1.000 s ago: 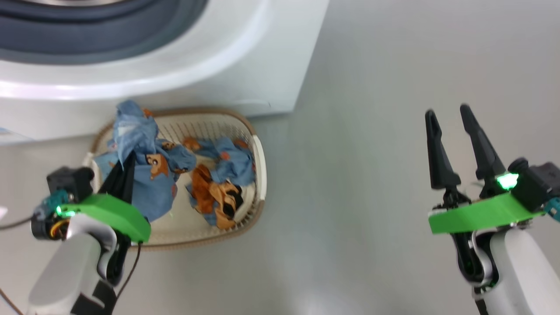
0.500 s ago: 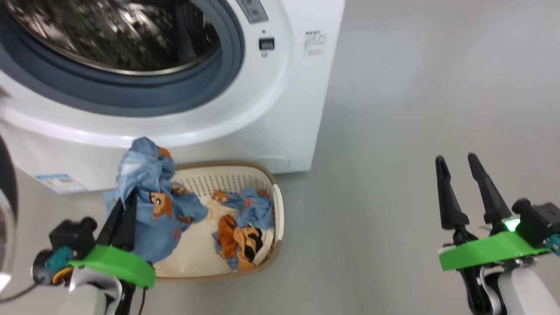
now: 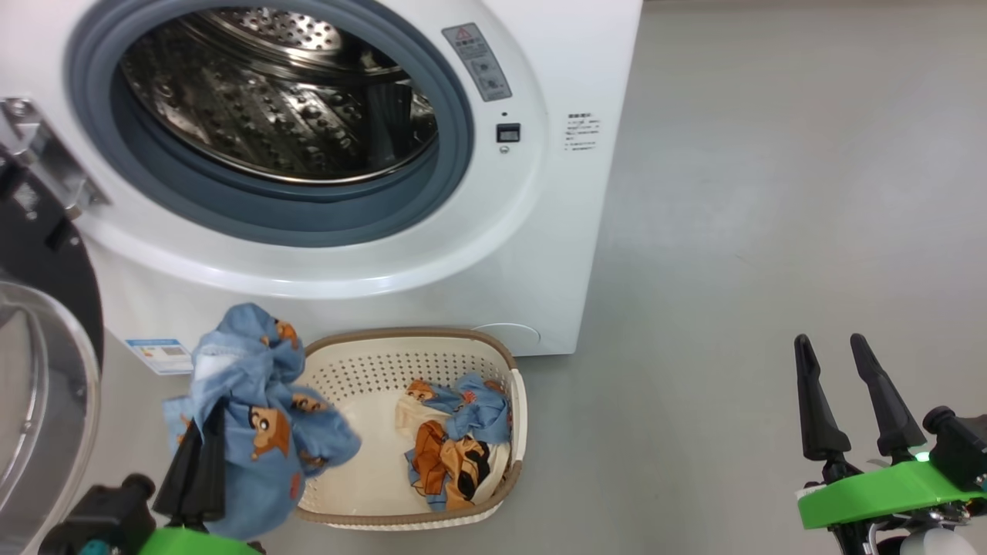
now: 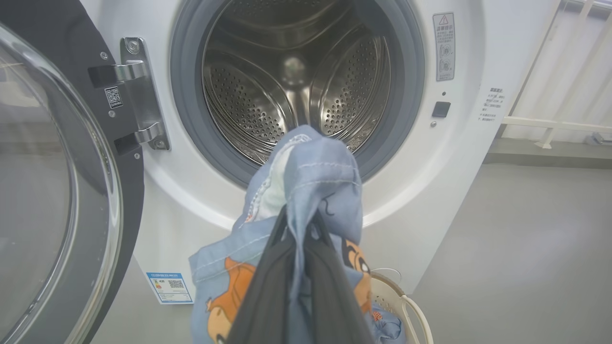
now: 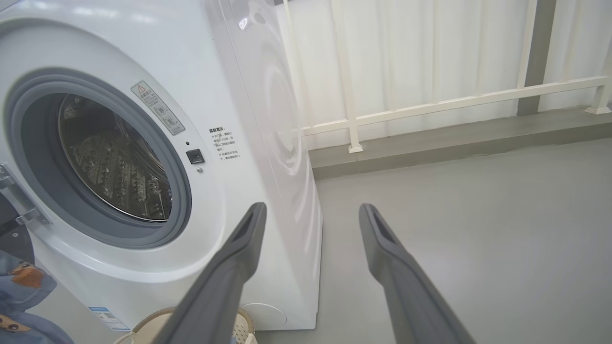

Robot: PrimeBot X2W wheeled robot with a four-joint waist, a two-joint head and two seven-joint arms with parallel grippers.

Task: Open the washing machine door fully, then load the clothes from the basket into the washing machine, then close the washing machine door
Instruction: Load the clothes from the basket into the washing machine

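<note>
The washing machine (image 3: 540, 193) stands in front of me with its steel drum (image 3: 270, 100) exposed. Its black washing machine door (image 3: 38, 308) with the glass bowl hangs swung open at the left. My left gripper (image 3: 208, 420) is shut on a light blue bear-print garment (image 3: 254, 432), held up beside the left end of the basket (image 3: 416, 343). In the left wrist view the garment (image 4: 311, 177) bunches over the gripper (image 4: 299, 224), below the drum opening (image 4: 296, 81). More clothes (image 3: 455, 447) lie in the basket's right half. My right gripper (image 3: 830, 341) is open over the floor at the right, holding nothing.
Grey floor (image 3: 771, 193) spreads to the right of the machine. A white railing (image 5: 430, 102) and pale curtain run behind it. The door's steel hinge (image 4: 138, 91) sits left of the opening. A blue label sticker (image 3: 158, 354) is low on the machine's front.
The head camera has tilted up, bringing the drum and open door into view. My left gripper has lifted the blue garment up and left of the basket. The right gripper stays open.
</note>
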